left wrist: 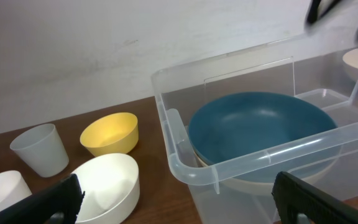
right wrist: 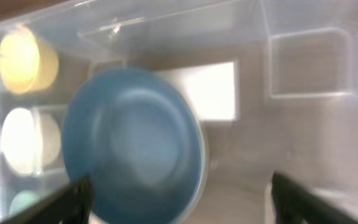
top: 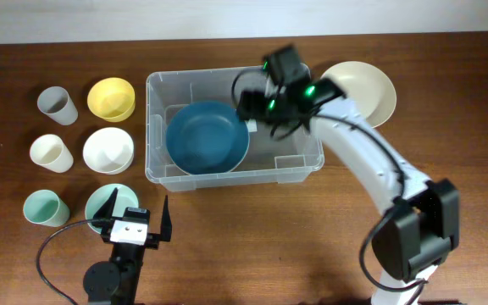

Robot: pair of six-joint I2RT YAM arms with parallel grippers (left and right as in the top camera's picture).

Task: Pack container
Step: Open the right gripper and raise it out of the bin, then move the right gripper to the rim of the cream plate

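The clear plastic container [top: 295, 161] stands mid-table with a blue bowl [top: 207, 137] lying in its left half. In the left wrist view the blue bowl [left wrist: 260, 124] rests on a pale rim beneath it. My right gripper [top: 257, 106] hovers over the container's right half, open and empty. The right wrist view looks down between its fingers [right wrist: 179, 205] at the blue bowl [right wrist: 132, 143] and the container floor [right wrist: 303, 62]. My left gripper [top: 138, 219] is open and empty near the front edge, left of the container's front corner [left wrist: 179, 143].
Left of the container stand a yellow bowl [top: 111, 98], a white bowl [top: 108, 150], a grey cup [top: 58, 105], a cream cup [top: 51, 152], a green cup [top: 45, 207] and a green bowl [top: 100, 202]. A beige bowl [top: 367, 85] lies at the container's back right.
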